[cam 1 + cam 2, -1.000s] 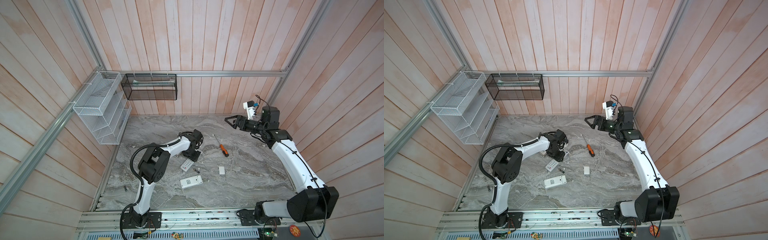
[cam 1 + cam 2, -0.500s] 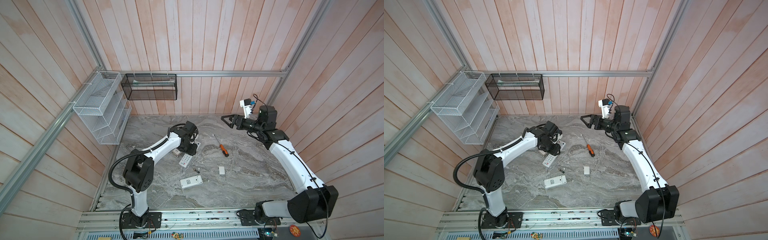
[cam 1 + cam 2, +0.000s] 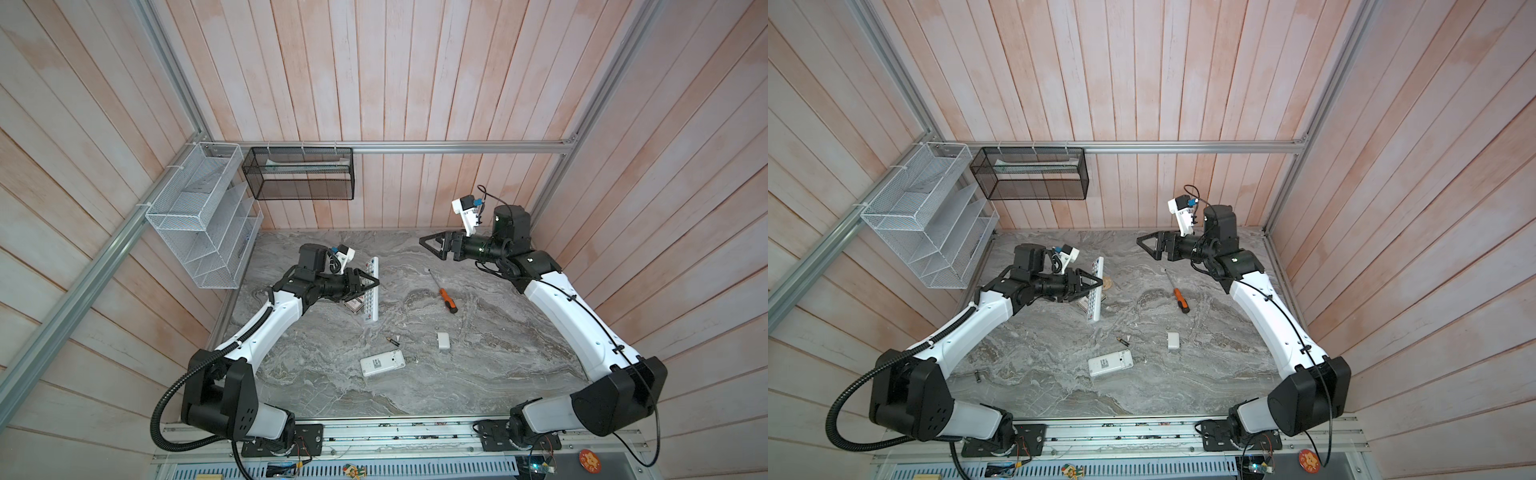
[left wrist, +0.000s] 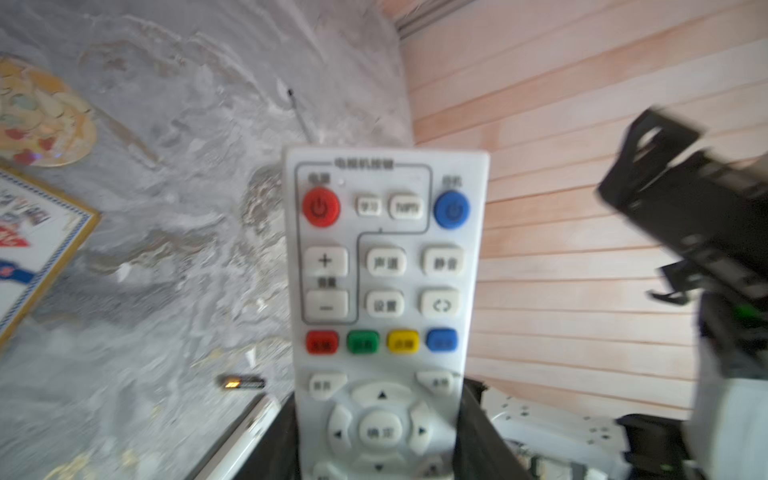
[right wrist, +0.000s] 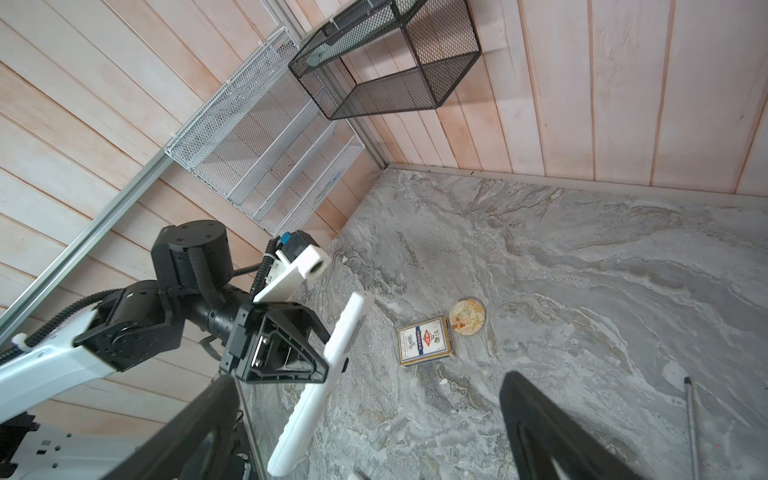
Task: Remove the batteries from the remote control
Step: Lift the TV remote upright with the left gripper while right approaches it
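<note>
My left arm stretches up and forward from its base, wrist level and pointing across the table (image 3: 478,374) toward my other arm. My left gripper (image 3: 371,284) is clamped on the long white remote (image 3: 373,309), jaws pressing its two long edges near the direction pad, button face turned to my left wrist camera. The remote hangs clear of the marble, tilted, its long axis crossing the jaws.

My right arm climbs steeply from its base, then bends so the wrist lies level high over the far right corner. My right gripper (image 3: 432,248) faces left, jaws spread wide with nothing between them.

One battery (image 3: 392,341) lies loose on the table (a second I cannot make out for sure), between the held remote and the small white remote (image 3: 382,363).
</note>
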Available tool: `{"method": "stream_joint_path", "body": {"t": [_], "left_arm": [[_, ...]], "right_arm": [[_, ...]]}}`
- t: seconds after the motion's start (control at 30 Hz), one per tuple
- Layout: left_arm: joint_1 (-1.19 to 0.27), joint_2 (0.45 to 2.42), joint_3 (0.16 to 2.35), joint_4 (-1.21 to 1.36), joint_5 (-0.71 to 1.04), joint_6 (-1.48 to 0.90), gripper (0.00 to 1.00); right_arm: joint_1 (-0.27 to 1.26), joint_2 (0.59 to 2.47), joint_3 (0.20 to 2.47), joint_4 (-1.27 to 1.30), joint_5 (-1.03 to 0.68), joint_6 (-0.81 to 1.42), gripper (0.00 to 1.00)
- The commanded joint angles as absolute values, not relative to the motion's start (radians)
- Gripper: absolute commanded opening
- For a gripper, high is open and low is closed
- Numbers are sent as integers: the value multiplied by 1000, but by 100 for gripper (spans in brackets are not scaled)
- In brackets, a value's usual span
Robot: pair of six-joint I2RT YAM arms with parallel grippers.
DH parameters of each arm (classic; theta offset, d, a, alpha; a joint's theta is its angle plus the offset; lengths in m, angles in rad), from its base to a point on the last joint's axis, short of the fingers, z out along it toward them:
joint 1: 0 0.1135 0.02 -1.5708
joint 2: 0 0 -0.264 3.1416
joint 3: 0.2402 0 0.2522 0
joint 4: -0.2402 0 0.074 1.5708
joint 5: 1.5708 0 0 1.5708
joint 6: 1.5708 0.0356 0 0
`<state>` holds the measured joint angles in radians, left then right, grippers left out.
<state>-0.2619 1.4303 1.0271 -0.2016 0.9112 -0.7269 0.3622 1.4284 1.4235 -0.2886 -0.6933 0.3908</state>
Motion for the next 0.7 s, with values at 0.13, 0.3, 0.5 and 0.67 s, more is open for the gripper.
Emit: {"method": "stream_joint_path", "body": {"t": [0.13,0.3,0.5,0.67], "left_arm": [[-231,1425,942,476,1191,-1194,35],[-230,1449,992,500,1264,-1218,35],[-232,1464,1002,568,1347,-1254,36],[-237,1473,989,651,1350,-1311,36]], "right_arm": [[478,1399,1386,-310,-704,422,98],[547,1425,1377,-337,-726,404,98],[552,1435,1379,-258,-736,422,98],[551,1488,1412,-166,-810,471,98]]}}
